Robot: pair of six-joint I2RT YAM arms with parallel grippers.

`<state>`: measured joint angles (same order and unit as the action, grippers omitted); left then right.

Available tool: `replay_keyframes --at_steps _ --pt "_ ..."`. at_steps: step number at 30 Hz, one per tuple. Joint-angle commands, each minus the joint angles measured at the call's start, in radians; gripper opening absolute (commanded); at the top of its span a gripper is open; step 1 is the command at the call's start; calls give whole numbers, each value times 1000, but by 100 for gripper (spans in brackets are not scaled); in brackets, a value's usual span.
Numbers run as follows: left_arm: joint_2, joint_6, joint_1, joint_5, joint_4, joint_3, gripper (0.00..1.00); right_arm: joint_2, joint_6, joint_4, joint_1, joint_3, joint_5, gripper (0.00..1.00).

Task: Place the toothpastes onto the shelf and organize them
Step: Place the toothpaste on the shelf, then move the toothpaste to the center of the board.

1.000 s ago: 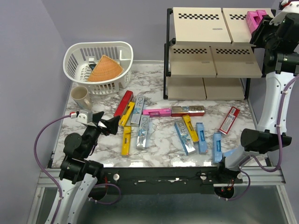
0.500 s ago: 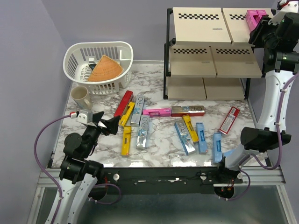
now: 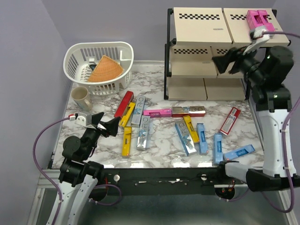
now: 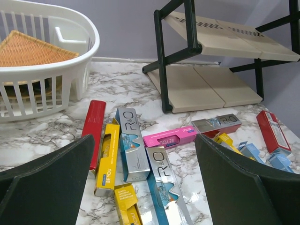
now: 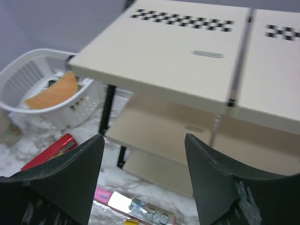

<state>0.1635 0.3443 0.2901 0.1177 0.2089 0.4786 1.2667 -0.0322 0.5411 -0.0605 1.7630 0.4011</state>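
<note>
pink toothpaste [image 3: 259, 19] | shelf [image 3: 197, 27] top tier, right end | long axis front-to-back, apparently

My left arm [image 3: 77, 149] crouches folded low over its base, the left gripper [image 3: 107, 123] pointing forward and to the right, its fingers spread wide with nothing between them. My right arm [image 3: 272, 131] stands tall on its side, wrist bent toward the left, and the right gripper [image 3: 226, 62] is held high, jaws parted and empty.
</note>
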Motion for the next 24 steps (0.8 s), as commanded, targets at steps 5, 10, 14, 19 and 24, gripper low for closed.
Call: replay_keyframes --at_steps 5,10,14,19,24 --pt "-29 -4 1 31 -22 8 99 -165 67 -155 356 -557 102 85" --pt "-15 -5 1 42 -26 9 99 -54 201 -220 519 -767 67 86" --pt "-9 -7 1 43 -22 9 99 127 300 -250 588 -745 -4 86" --pt "-4 -13 -29 30 -9 14 99 336 426 -267 613 -604 -27 86" --pt "16 -11 -84 46 -13 12 99 543 514 -176 622 -409 -79 86"
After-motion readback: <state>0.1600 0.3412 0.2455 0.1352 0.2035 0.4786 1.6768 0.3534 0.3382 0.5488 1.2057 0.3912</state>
